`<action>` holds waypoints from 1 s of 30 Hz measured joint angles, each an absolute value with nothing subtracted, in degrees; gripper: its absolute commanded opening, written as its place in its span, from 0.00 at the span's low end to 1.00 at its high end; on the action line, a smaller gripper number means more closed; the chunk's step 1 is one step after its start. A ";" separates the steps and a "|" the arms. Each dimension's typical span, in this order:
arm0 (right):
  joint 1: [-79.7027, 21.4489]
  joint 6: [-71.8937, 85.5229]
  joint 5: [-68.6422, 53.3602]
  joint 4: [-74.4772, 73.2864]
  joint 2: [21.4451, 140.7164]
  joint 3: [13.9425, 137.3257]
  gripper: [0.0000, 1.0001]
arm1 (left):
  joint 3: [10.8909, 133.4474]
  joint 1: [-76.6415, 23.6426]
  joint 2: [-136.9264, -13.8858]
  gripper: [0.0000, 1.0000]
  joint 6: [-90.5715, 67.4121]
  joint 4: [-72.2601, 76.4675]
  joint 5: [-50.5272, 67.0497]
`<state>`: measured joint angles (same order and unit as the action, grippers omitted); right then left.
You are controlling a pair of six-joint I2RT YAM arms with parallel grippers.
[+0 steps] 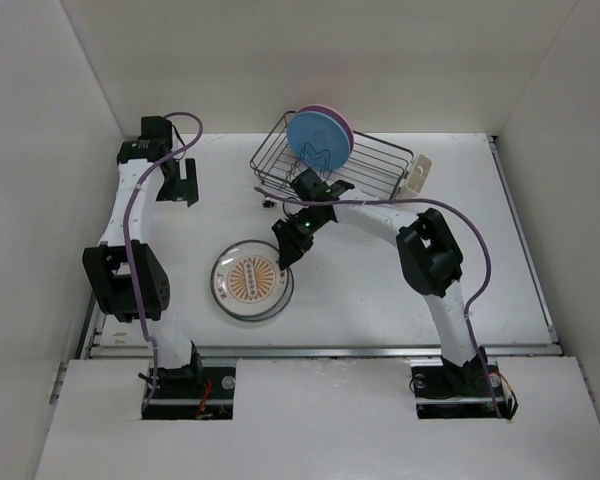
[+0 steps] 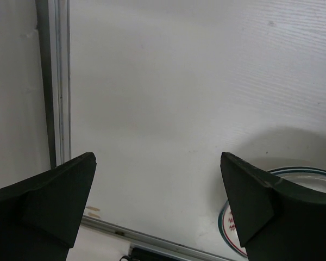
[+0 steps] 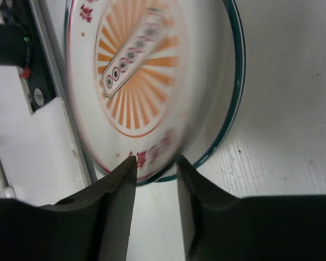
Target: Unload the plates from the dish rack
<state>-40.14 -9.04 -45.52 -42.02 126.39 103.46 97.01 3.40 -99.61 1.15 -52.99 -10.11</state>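
Sunburst plate lies flat on teal-rimmed plate, in front of rack; right gripper at its rack-side rim, fingers narrowly parted, pinching nothing. Blue plate and pink plate upright in rack. Left gripper spread wide, left of rack

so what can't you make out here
The stack on the table, top view: the sunburst plate covers what lies under it, so no count.
The pink plate, top view: mostly behind the blue plate in the rack.
The right gripper, right wrist view: blurred; gripping the plate rim or not, unclear.
Same stack, left wrist view: cut off by a finger of the left gripper and the frame edge.
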 measured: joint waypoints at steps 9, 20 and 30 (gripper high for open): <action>-40.29 -8.88 -39.16 -40.01 122.98 98.74 0.86 | 94.11 1.65 -97.86 0.98 2.92 -52.56 -8.40; -28.82 2.44 -28.34 -21.67 107.26 95.24 0.83 | 107.37 -6.57 -101.91 0.98 8.23 -52.38 -5.96; -22.39 6.24 -6.00 -17.89 124.09 121.19 0.65 | 109.06 -10.87 -105.69 0.98 10.55 -52.36 -7.27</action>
